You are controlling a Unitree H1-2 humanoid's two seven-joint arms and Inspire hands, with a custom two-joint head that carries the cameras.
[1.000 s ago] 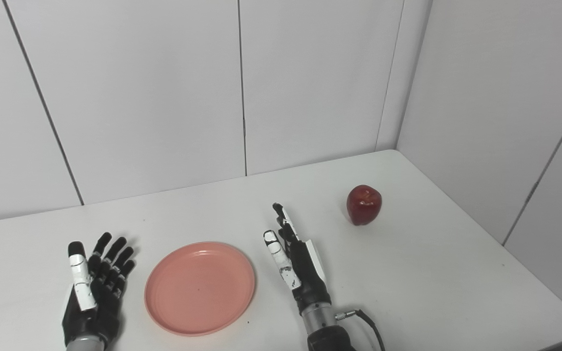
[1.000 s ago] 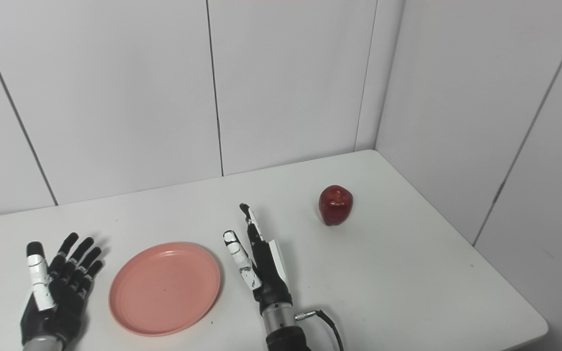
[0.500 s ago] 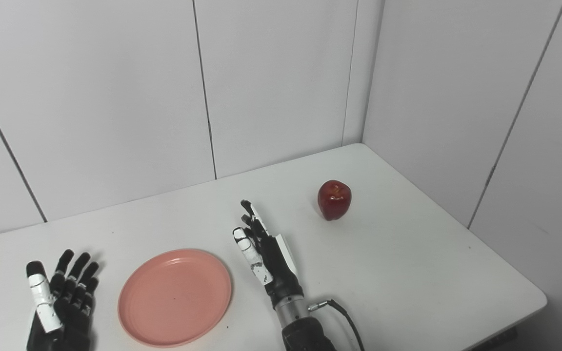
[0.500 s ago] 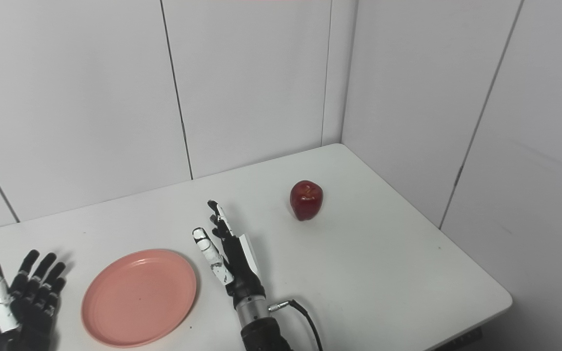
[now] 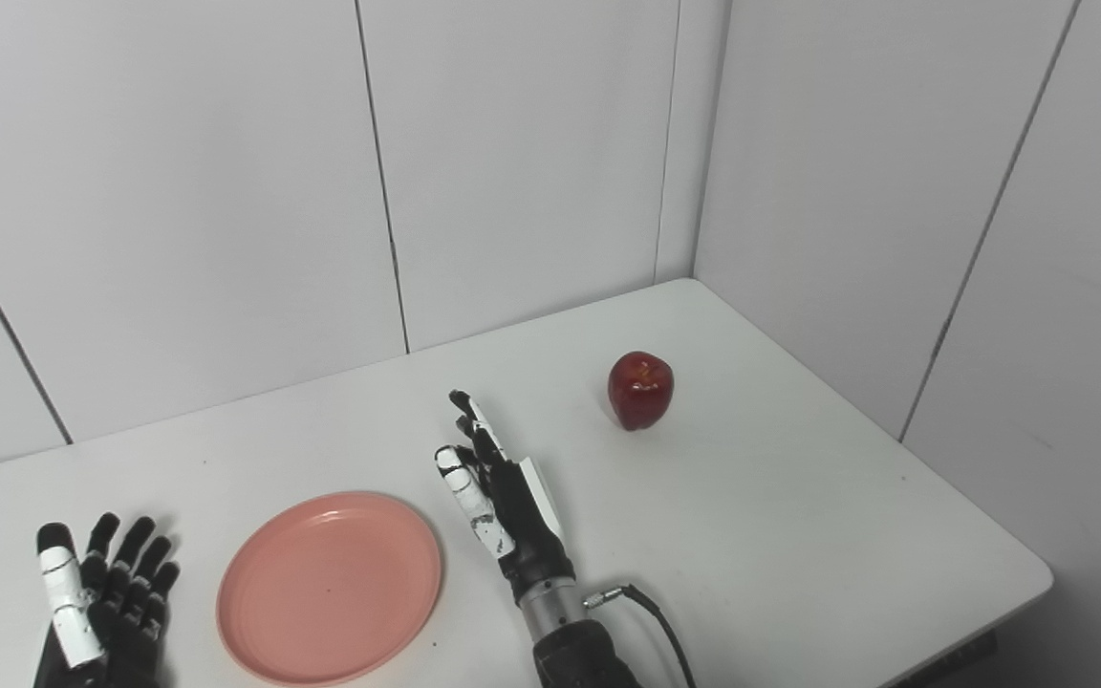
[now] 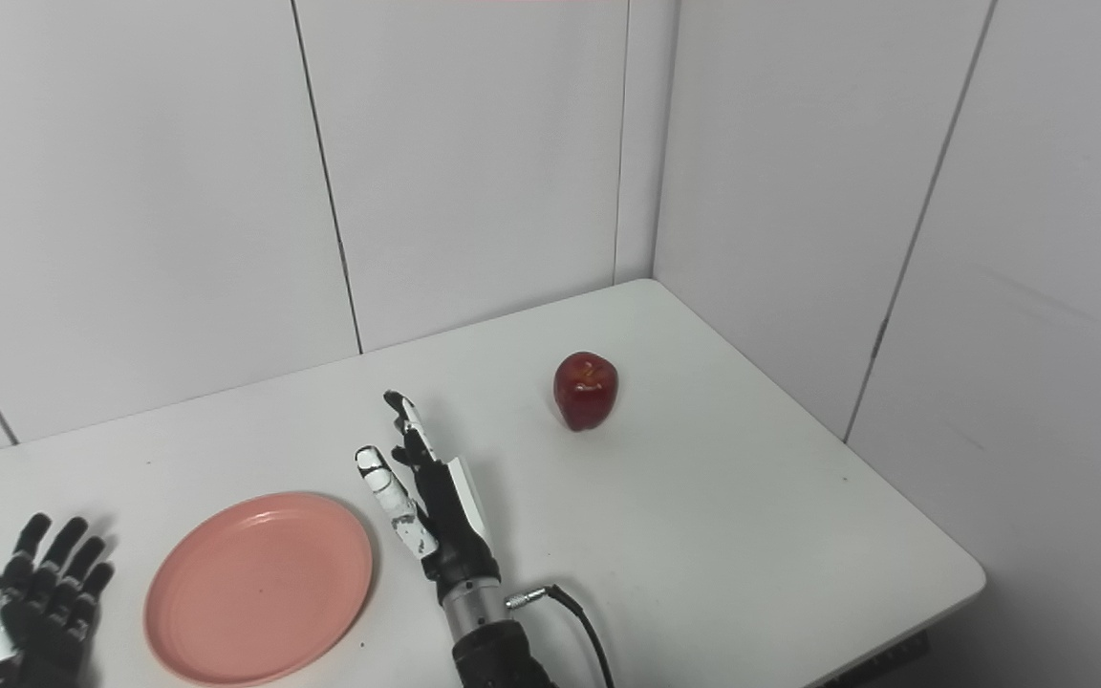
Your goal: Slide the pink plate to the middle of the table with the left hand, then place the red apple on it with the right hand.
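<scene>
A pink plate (image 5: 329,588) lies flat on the white table (image 5: 799,516), near the front edge and between my two hands. My left hand (image 5: 97,612) rests open at the front left, a short gap left of the plate, holding nothing. Just right of the plate my right hand (image 5: 498,502) is open, its fingers stretched toward the back wall. The red apple (image 5: 640,390) stands upright farther back and to the right, well apart from the right hand.
White wall panels close off the table at the back and along the right side, meeting in a corner behind the apple. The table's right front corner (image 5: 1038,578) is in view. A black cable (image 5: 660,626) runs from my right wrist.
The whole picture has shifted left, so the camera has turned right. Hands, plate and apple hold the same places relative to each other.
</scene>
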